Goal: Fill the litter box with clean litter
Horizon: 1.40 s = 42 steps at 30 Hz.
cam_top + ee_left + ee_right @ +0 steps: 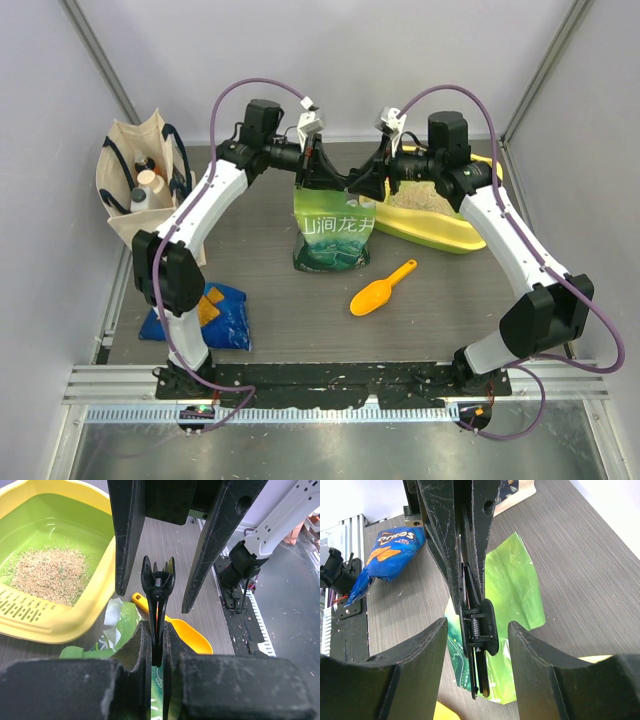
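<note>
The litter box lies at the back right, with a patch of clean litter in its green basin. The left wrist view shows the box rim and the litter near the slotted grate. A green printed pouch stands upright at centre, with a black spring clip held in the air above it. My left gripper is shut on the clip's end. My right gripper is open, its fingers on either side of the clip without touching it.
An orange scoop lies on the table in front of the pouch. A blue Doritos bag lies at the front left. A canvas tote with bottles stands at the back left. Walls enclose the table.
</note>
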### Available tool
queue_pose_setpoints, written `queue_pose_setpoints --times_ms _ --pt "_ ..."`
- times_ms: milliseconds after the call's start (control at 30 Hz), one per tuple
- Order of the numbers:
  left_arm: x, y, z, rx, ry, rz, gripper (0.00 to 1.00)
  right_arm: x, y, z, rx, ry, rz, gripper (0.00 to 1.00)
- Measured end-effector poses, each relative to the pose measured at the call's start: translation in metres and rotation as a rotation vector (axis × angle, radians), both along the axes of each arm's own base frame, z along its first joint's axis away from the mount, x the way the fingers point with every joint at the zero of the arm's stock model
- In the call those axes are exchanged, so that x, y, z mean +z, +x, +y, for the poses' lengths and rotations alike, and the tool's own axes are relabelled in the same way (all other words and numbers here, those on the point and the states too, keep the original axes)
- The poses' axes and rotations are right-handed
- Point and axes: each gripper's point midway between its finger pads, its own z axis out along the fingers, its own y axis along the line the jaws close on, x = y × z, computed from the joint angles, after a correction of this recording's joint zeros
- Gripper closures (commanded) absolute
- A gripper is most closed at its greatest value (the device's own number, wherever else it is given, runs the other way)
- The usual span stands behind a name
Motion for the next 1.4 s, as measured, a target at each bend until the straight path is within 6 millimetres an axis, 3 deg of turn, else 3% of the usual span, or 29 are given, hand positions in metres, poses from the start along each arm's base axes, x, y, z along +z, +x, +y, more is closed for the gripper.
queue_pose_setpoints --times_ms 200,500,600,667,700,733,767,867,1100,1267,1400 --pt "-0.004 0.001 -0.001 -0.005 0.002 0.017 1.00 0.006 0.003 0.002 -0.010 0.022 -0.003 0.41" --pt "-0.005 0.001 -0.001 -0.005 0.004 0.032 1.00 0.010 0.003 0.003 -0.007 0.035 -0.003 0.50" --pt "-0.005 0.000 -0.001 -0.004 0.004 0.036 1.00 0.008 0.001 0.003 -0.001 0.031 0.003 0.61" --pt "-0.005 0.000 -0.001 -0.006 0.004 0.038 1.00 0.006 0.000 0.003 0.003 0.027 0.014 0.79" --pt "-0.004 -0.001 -0.001 -0.009 0.003 0.040 0.98 0.006 0.001 0.003 0.005 0.025 0.011 0.91" --pt "-0.004 -0.001 -0.001 -0.011 0.002 0.044 0.90 0.006 0.001 0.003 0.013 0.027 0.014 0.95" --pt "-0.004 -0.001 -0.001 -0.014 0.001 0.047 0.68 0.006 0.001 0.003 0.018 0.028 0.018 0.98" --pt "-0.006 0.002 0.000 -0.001 0.004 0.042 0.47 0.006 0.002 0.005 0.022 0.034 0.041 0.98" --pt "-0.023 0.020 0.001 0.094 0.051 0.028 0.33 0.007 0.025 -0.008 -0.073 0.055 0.133 0.98" --pt "-0.037 0.041 0.009 0.215 0.076 0.010 0.37 0.002 0.036 -0.035 -0.130 0.023 0.140 0.98" --pt "-0.032 0.048 0.017 0.265 0.073 -0.057 0.40 -0.011 0.038 -0.051 -0.114 -0.068 0.087 0.98"
